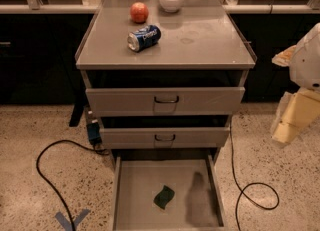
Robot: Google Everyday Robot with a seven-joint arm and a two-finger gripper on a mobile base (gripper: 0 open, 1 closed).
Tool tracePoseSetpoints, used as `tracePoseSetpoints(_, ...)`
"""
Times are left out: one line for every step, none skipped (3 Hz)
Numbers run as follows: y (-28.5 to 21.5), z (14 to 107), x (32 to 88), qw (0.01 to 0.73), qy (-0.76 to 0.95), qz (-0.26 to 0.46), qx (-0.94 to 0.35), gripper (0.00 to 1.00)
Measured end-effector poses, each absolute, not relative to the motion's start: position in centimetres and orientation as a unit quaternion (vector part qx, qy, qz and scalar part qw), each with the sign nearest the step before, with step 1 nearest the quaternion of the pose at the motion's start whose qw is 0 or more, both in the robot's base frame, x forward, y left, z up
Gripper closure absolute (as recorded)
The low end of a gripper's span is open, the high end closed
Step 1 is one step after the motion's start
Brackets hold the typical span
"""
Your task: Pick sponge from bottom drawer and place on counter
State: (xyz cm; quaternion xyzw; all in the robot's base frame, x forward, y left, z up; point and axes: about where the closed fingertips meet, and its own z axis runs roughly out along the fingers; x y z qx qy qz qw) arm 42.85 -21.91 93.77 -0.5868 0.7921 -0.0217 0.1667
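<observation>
The dark green sponge point(164, 196) lies flat on the floor of the open bottom drawer point(135, 200), near its middle. The counter point(200, 40) is the grey cabinet top above, with the two upper drawers between it and the open drawer. My gripper point(294, 120) shows as pale cream parts at the right edge of the view, beside the cabinet at about the height of the upper drawers. It is well up and to the right of the sponge and touches nothing.
On the counter lie a blue soda can point(144, 38) on its side, a red apple point(139, 12) and a white bowl point(171, 0). Black cables point(50, 175) loop on the speckled floor on both sides of the drawer. A blue tape mark point(72, 220) is at the lower left.
</observation>
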Motion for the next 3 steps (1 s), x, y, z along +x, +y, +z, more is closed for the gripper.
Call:
tracePoseSetpoints(-21.5,91.8,42.1,0.164,0.794,-0.012,-0.586,0.00)
tracePoseSetpoints(-20.2,84.8,40.0,0.158,0.806,0.032,-0.569,0.00)
tracePoseSetpoints(-19.0,76.5,37.7,0.130,0.817,0.079,-0.556,0.00)
